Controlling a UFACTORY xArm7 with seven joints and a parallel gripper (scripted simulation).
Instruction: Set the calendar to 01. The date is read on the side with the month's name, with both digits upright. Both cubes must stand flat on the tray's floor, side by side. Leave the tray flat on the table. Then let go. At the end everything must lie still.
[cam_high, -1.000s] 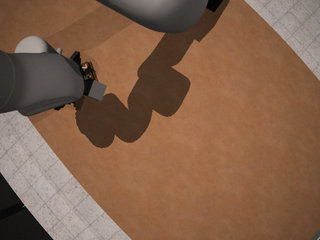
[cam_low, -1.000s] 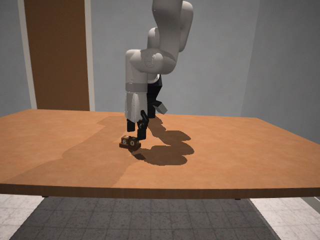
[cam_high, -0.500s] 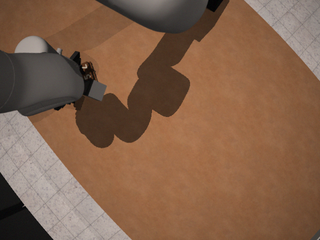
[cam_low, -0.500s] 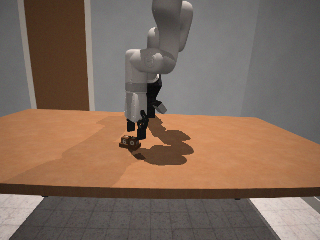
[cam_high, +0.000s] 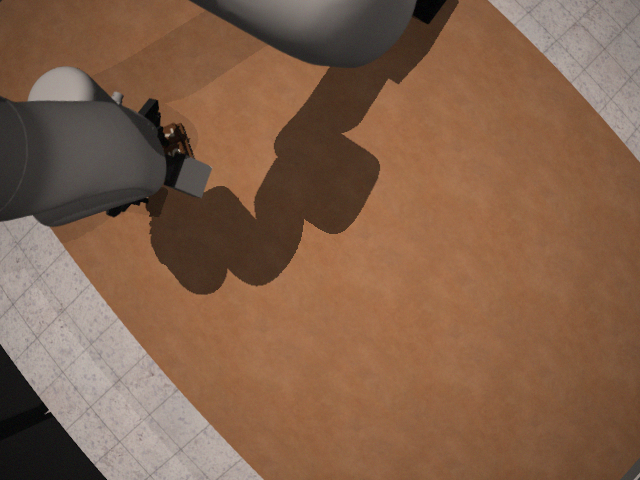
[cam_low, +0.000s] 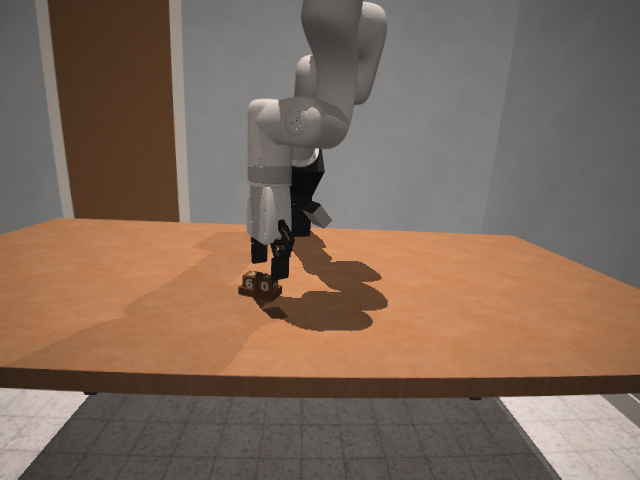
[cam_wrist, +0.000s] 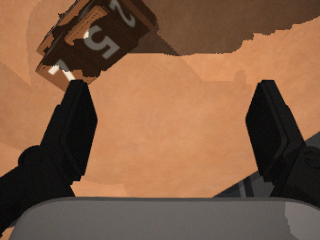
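Observation:
The calendar is a small brown tray (cam_low: 258, 295) (cam_wrist: 72, 12) with two dark cubes side by side in it. It stands flat on the wooden table (cam_high: 413, 268) (cam_low: 465, 310). In the exterior view the cube faces read 6 (cam_low: 249, 283) and 0 (cam_low: 264, 285). In the wrist view the cube tops read 2 (cam_wrist: 123, 15) and 5 (cam_wrist: 100, 44). In the top view the calendar (cam_high: 175, 140) is mostly hidden by the arm. My gripper (cam_low: 268, 262) (cam_wrist: 171, 99) is open and empty. It hangs just above the table beside the calendar, which lies beyond one fingertip, not between the fingers.
The arm's dark shadow (cam_high: 289, 196) falls on the table beside the calendar. The table's near edge (cam_low: 310, 384) and tiled floor (cam_high: 103, 392) lie around it. The arm's upper links (cam_high: 320, 25) hang over the table's far part.

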